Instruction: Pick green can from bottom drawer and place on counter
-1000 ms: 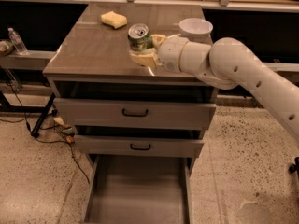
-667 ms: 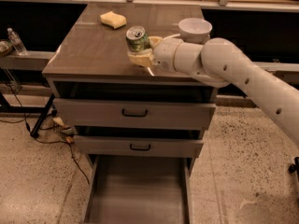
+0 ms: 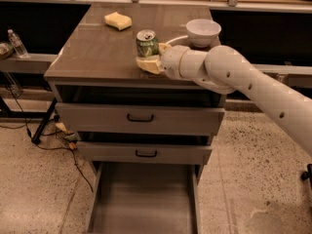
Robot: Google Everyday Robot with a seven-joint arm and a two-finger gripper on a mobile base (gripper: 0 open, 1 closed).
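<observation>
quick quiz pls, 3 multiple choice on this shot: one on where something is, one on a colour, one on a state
1. Where is the green can?
A. on the floor
B. up on the counter, at the gripper
C. lying under the cabinet

2. What colour is the bowl at the back right of the counter?
A. red
B. black
C. white

3. What state is the bottom drawer in?
A. pulled open
B. pushed fully shut
C. taken out and set on the counter

Answers:
1 B: the can stands upright near the counter's front edge, with the gripper right at it.
2 C: the bowl is plainly white.
3 A: its grey floor shows, sticking out below the two upper drawers.
</observation>
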